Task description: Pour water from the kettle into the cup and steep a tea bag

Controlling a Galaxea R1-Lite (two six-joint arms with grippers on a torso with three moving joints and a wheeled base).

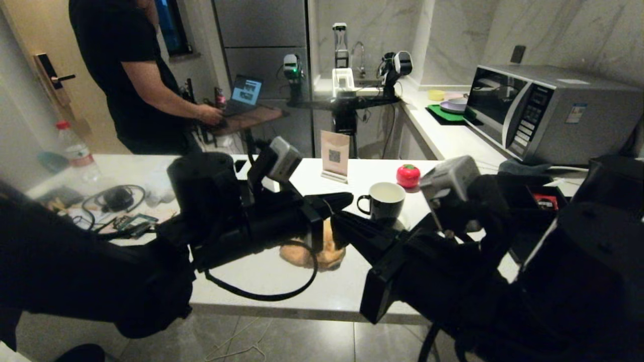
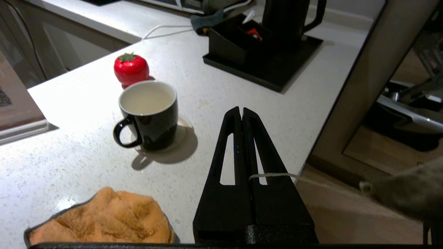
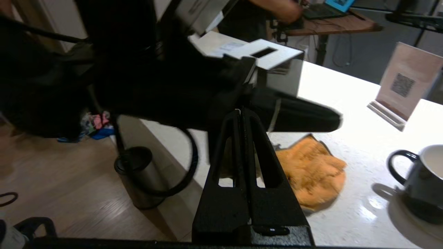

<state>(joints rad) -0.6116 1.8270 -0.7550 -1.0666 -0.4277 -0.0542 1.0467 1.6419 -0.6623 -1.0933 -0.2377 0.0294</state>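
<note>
The black cup [image 1: 385, 201] [image 2: 148, 114] [image 3: 425, 180], white inside, stands on the white counter on a clear coaster. Its handle points to the left. The black kettle [image 2: 287, 17] stands on a black tray at the counter's far right. My left gripper [image 2: 241, 110] [image 1: 347, 198] hovers above the counter near the cup, shut on a white tea bag string [image 2: 273, 175]. The string runs sideways to a blurred greyish shape [image 2: 405, 193]. My right gripper [image 3: 241, 111] [image 1: 336, 218] is shut, with its tip just under the left gripper.
An orange cloth [image 1: 312, 254] [image 2: 104, 218] lies near the front edge under both grippers. A red tomato-shaped object [image 1: 408, 176] sits behind the cup, and a QR sign [image 1: 335, 156] stands further left. A microwave [image 1: 548, 110] is at the back right. A person [image 1: 126, 75] stands behind.
</note>
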